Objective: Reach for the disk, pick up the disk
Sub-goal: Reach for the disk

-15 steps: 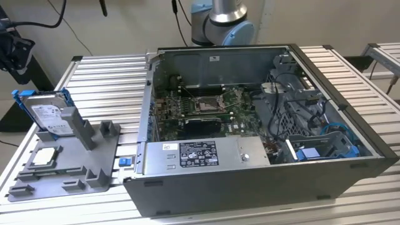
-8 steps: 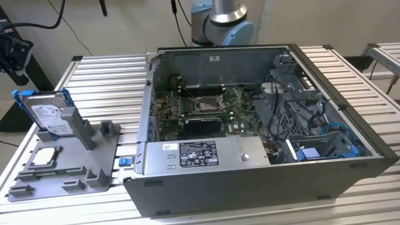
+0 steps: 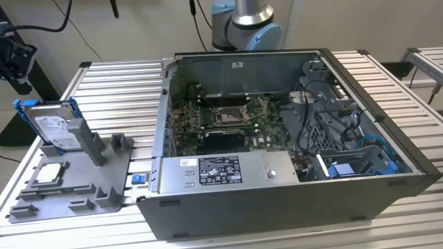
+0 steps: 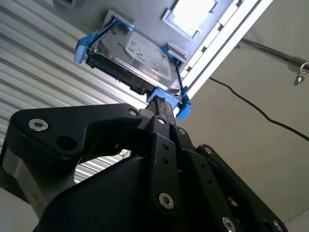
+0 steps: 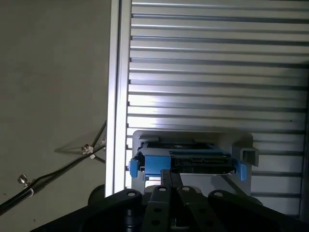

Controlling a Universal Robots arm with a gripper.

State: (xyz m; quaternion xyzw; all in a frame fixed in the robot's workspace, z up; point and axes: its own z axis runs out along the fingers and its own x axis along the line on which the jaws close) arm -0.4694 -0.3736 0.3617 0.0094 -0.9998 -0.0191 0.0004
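Observation:
The disk [image 3: 54, 124] is a silver hard drive with a white label in a blue bracket. It stands upright on its edge in a slot of the grey holder [image 3: 104, 171], at the exterior view's left. My black gripper [image 3: 17, 72] hangs above and slightly left of it, apart from it. In both wrist views the disk [image 4: 140, 60] [image 5: 193, 162] lies just beyond my gripper [image 4: 161, 104] [image 5: 171, 175]. The fingers look pressed together with nothing between them, and their tips line up with the bracket's blue edge.
A small square silver chip [image 3: 52, 173] lies in a recess of the grey holder. An open computer case [image 3: 277, 207] with its board and cables stands right of the holder. Everything rests on a slatted aluminium table [image 3: 118, 88], whose edge runs close behind the disk.

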